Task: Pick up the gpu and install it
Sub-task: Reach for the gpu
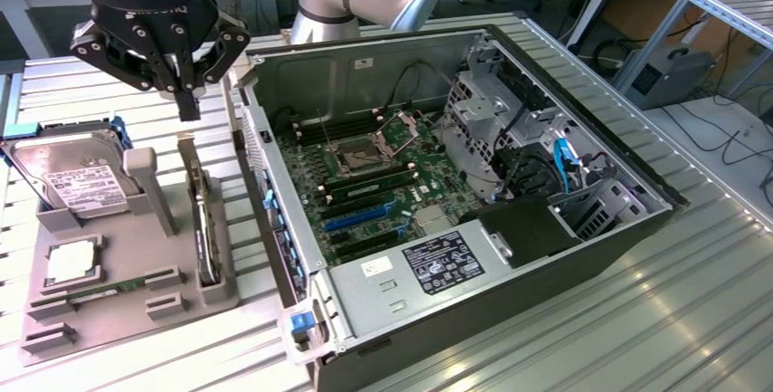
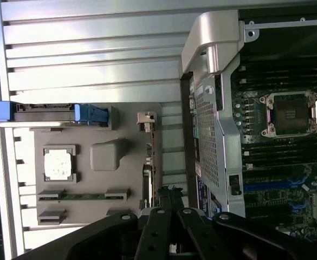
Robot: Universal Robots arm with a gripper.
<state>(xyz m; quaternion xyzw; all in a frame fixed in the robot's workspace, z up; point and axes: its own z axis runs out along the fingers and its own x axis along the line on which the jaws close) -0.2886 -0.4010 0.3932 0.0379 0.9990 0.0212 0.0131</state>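
Exterior view: gripper (image 1: 187,107) above gray holder tray (image 1: 109,320), fingers clenched together, grasping nothing. Gpu (image 1: 208,220) standing on edge in tray slot, just under fingertips, small gap between. Hard drive (image 1: 79,184) on tray toward exterior view's left. Open computer case (image 1: 483,229) beside tray toward exterior view's right.

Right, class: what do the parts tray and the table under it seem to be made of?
Parts tray: matte grey, probably moulded plastic; dull all over, with no glints. Table: likely aluminium; ribbed silvery slats with bright reflections.
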